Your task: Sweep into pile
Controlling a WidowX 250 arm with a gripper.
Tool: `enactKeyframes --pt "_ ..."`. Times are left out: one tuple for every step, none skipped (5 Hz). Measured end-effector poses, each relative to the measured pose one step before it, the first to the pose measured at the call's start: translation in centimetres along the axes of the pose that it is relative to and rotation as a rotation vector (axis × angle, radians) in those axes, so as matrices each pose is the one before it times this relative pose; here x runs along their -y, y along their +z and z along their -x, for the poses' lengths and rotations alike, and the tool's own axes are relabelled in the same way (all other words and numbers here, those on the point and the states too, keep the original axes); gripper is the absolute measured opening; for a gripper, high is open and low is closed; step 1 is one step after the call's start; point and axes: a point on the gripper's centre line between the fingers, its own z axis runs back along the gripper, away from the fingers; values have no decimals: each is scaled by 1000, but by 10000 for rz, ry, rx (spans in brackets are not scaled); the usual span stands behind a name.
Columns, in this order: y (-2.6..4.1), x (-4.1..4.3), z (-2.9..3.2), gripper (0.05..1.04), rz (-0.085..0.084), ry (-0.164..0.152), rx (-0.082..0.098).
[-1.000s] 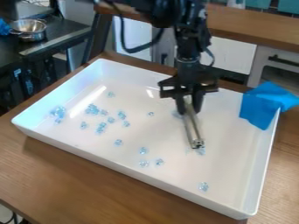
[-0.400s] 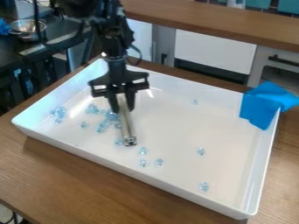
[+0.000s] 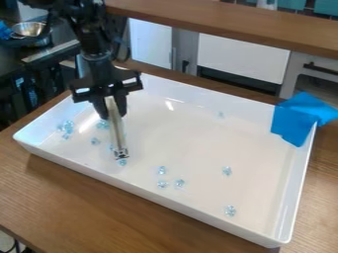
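So the top of the black arm [image 3: 96, 44] gets chopped by the upper edge, and it's blocking some of the steel pot [image 3: 29, 28]. The metal bar's [image 3: 117, 131] upper end is tucked into the gripper [image 3: 113, 115]. Blue cloth [image 3: 295, 119] covers a stretch of the white tray's [image 3: 165, 201] rim. The bluish bits [image 3: 122, 162] are too tiny to make out, tbh.
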Motion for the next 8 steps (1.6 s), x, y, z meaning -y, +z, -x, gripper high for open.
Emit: enactKeyframes --pt "1915 -1456 -250 333 187 97 358" --pt "1180 1282 506 333 506 187 -740" --pt "1610 5596 761 333 612 32 -687" --pt "-1922 5084 2638 333 -260 -645 -453" --pt "-3443 3714 2254 333 -773 -925 -25" --pt "-2966 3521 3334 333 -443 -1262 -248" --pt "-545 1704 1506 333 106 -781 113" --pt "-1219 73 1667 333 -174 -450 -169"
